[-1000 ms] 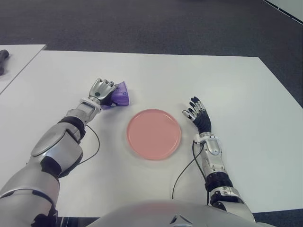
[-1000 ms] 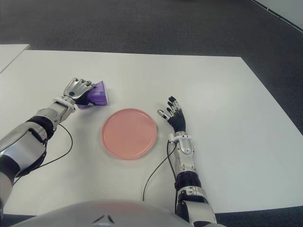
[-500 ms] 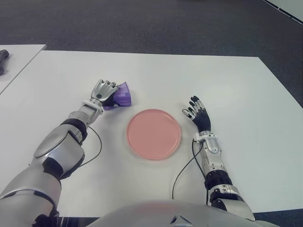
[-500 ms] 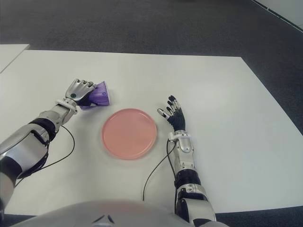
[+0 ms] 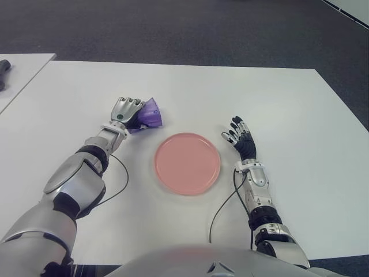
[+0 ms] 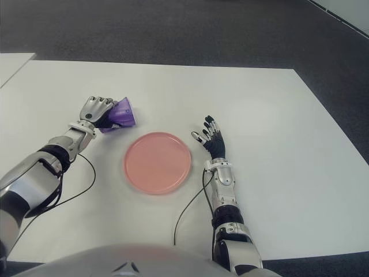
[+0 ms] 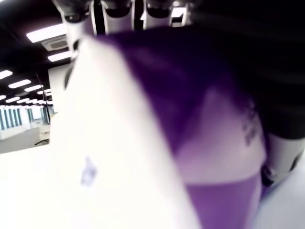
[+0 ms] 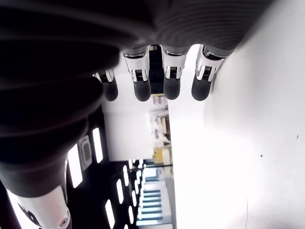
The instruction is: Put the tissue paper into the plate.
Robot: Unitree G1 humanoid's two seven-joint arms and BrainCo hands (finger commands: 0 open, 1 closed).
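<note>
The table [image 5: 190,92] is plain white, with no pattern, and the floor [image 5: 173,29] beyond it is dark grey carpet. The plate [image 5: 187,163] is a flat salmon pink all over. The tissue pack [image 5: 150,115] is purple, with paler lilac patches in the left wrist view. The left hand [image 5: 125,109] is silver-grey metal with a dark spot on its back; the right hand [image 5: 241,138] has black fingers with silver-white joints. A thin black cable [image 5: 222,210] runs beside the right forearm.
</note>
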